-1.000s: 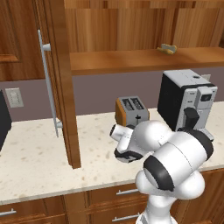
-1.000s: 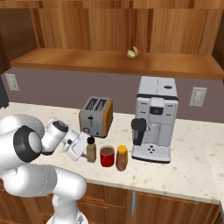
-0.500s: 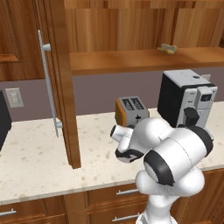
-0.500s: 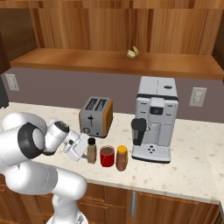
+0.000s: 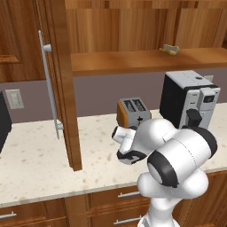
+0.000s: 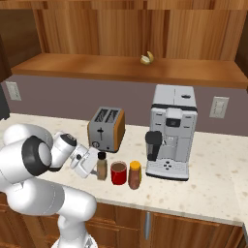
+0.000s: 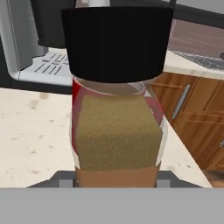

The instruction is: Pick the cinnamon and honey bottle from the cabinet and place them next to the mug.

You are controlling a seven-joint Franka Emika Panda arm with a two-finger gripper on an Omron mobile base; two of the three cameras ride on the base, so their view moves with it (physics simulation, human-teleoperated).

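Cinnamon (image 6: 101, 166) standing on the counter (image 6: 208, 186) just left of the red mug (image 6: 118, 173), honey bottle (image 6: 135, 175) on the mug's other side, gripper (image 6: 95, 165) right at the cinnamon, cannot tell if it pinches it, toaster (image 6: 106, 129) behind.

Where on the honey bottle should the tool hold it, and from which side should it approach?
Grip the honey bottle on its straight amber body, below the yellow cap, where the sides look parallel. It stands upright on the counter. Come from the front edge: the mug is close on one side, the coffee machine behind.
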